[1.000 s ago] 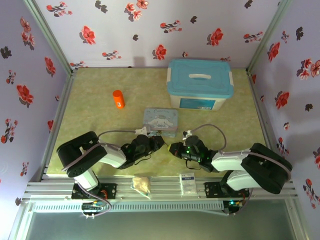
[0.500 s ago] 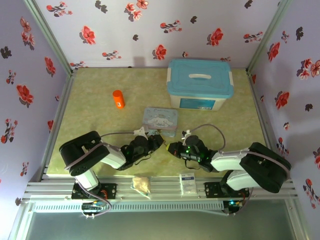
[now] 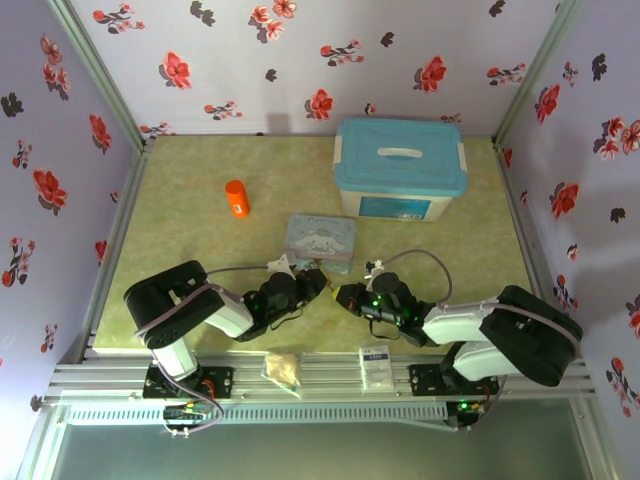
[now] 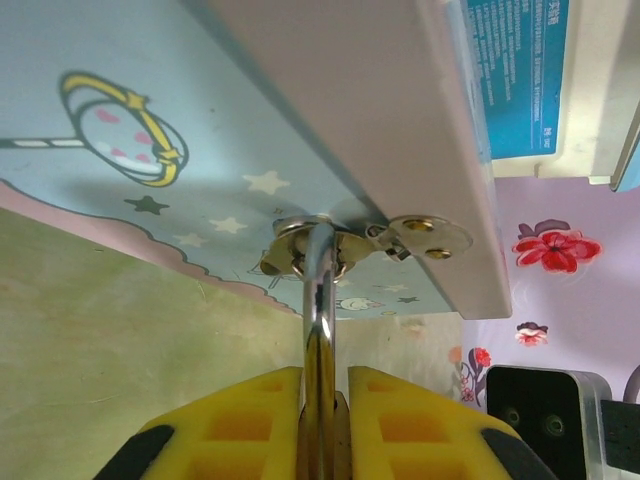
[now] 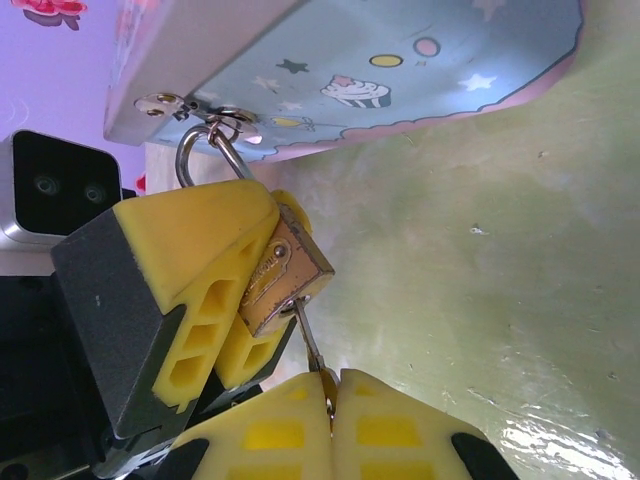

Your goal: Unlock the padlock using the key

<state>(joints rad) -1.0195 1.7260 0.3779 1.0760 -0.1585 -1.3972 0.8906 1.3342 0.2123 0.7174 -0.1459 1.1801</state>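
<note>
Left tool (image 4: 322, 425): clamped on the padlock (image 5: 284, 272) | padlock: brass, shackle hooked through the hasp on the near edge of the pale blue tin (image 3: 322, 238), between the two tools | key (image 5: 309, 347): thin shaft meeting the padlock's lower end | right tool (image 5: 332, 425): closed on the key, above the green surface (image 3: 190, 250)

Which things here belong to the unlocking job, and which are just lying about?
In the job: padlock, held by left tool; key, held by right tool; cartoon tin the padlock hangs from.
Lying about: teal storage box; orange bottle; white packet; small bag.
</note>
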